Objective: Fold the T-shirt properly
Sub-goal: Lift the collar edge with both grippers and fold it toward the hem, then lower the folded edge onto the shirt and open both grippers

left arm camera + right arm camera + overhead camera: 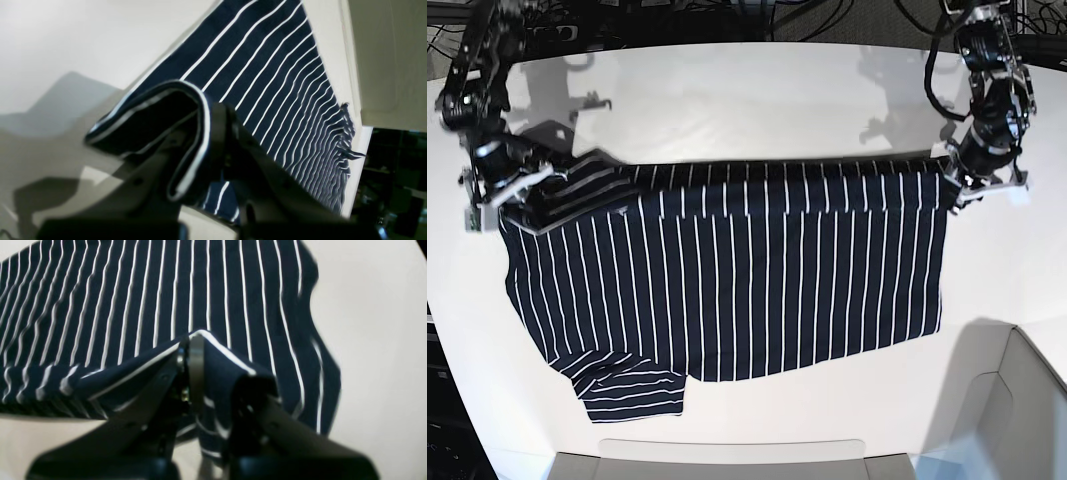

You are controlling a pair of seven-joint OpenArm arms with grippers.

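The dark navy T-shirt (pixel 747 280) with thin white stripes lies spread across the white table (pixel 757 110), one sleeve folded at the front left. My left gripper (pixel 954 185), on the base view's right, is shut on the shirt's far right corner. In the left wrist view a fold of cloth (pixel 186 110) curls over the left gripper (pixel 210 113). My right gripper (pixel 517 195), on the base view's left, is shut on the shirt's far left edge. In the right wrist view the right gripper (pixel 191 340) pinches a raised peak of the T-shirt (pixel 133 290).
A pale box (pixel 1017 400) stands at the table's front right corner. A flat grey tray edge (pixel 727 460) runs along the front. Dark gear shows at the front left corner. The table edge (pixel 360 160) lies close beyond the shirt's far side in the left wrist view.
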